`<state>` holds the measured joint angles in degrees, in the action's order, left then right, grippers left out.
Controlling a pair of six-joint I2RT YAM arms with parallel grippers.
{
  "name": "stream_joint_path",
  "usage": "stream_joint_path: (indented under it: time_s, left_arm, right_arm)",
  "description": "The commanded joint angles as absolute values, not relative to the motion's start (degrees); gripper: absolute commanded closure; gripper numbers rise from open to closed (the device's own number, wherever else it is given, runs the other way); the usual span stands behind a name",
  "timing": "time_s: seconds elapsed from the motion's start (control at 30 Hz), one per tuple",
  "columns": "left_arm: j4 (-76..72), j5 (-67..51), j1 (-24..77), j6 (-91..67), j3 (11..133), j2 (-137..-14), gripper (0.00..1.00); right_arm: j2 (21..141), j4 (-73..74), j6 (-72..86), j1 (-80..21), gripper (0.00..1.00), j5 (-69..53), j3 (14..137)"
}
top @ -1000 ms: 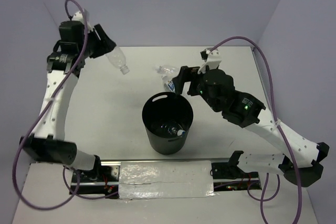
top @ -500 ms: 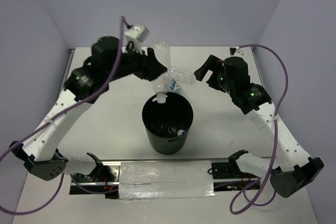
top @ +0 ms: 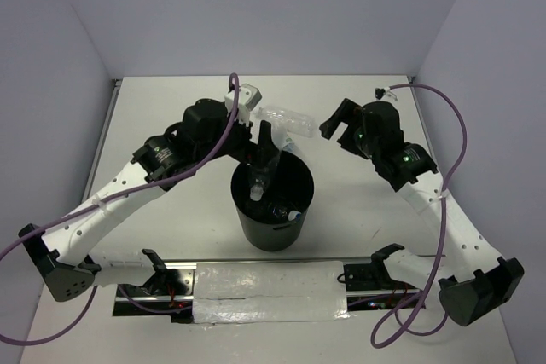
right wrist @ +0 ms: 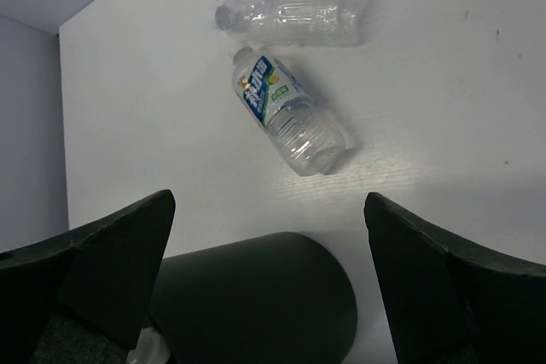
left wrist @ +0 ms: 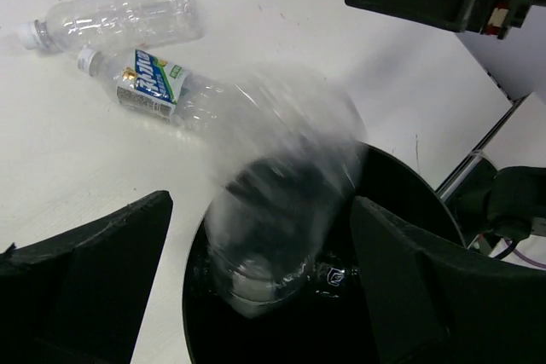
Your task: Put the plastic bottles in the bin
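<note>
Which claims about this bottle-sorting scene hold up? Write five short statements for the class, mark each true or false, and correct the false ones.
1. Two bottles, a labelled bottle and an unlabelled bottle, lie on the table. True.
2. The right gripper grips a bottle. False: it is open and empty.
3. The bin lies on its side. False: it stands upright.
4. A blurred bottle is at the bin's mouth, between the left gripper's spread fingers. True.
5. Both bottles on the table carry labels. False: only one does.

unlabelled bottle [right wrist: 294, 14]: 1 | labelled bottle [right wrist: 286, 117]: 1 | blurred bottle [left wrist: 281, 185]: 1 | bin [top: 273, 232]: 1
</note>
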<state>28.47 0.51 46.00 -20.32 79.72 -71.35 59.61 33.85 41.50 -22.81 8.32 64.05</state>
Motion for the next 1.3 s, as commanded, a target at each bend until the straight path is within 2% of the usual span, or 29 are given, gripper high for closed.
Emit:
stream_joint_path:
  time_s: [0.0, 0.17, 0.33, 0.5, 0.53, 0.6, 0.87, 1.03, 1.27]
  left_arm:
    - [25.7, 2.3, 46.4, -19.4, 80.2, -69.0, 0.01]
    - [27.9, 4.7, 46.5, -17.4, 83.6, -68.6, 0.01]
    - [32.2, 9.4, 46.4, -14.5, 93.6, -71.0, 0.01]
    - [34.8, 29.2, 46.1, -16.3, 102.8, -75.4, 0.01]
    - [35.6, 36.1, 45.9, -18.2, 104.3, -76.9, 0.01]
    - [37.0, 39.4, 43.6, -20.4, 107.6, -77.9, 0.01]
    - [40.5, 33.1, 31.7, -29.1, 108.5, -77.2, 0.01]
    - [40.5, 31.6, 30.9, -31.5, 107.4, -77.1, 0.01]
    - [40.9, 31.6, 30.8, -31.2, 107.8, -77.2, 0.01]
  right_arm:
    - [61.1, 31.6, 40.3, -22.1, 0.00, 11.3, 63.3]
    - [72.3, 33.7, 36.9, -21.6, 0.00, 10.2, 69.7]
    - [82.7, 33.8, 33.7, -21.4, 0.00, 6.1, 76.1]
    - [93.3, 32.3, 32.7, -20.5, 0.00, -1.6, 79.5]
    - [94.7, 32.7, 31.7, -20.6, 0.00, -3.1, 80.2]
    - [98.6, 33.6, 29.9, -20.7, 0.00, -4.5, 82.3]
    - [112.0, 41.4, 18.4, -20.6, 0.00, -13.0, 94.8]
    - [120.5, 47.6, 13.3, -20.9, 0.00, -15.1, 102.4]
    - [122.7, 46.4, 13.4, -20.8, 0.00, -14.7, 99.4]
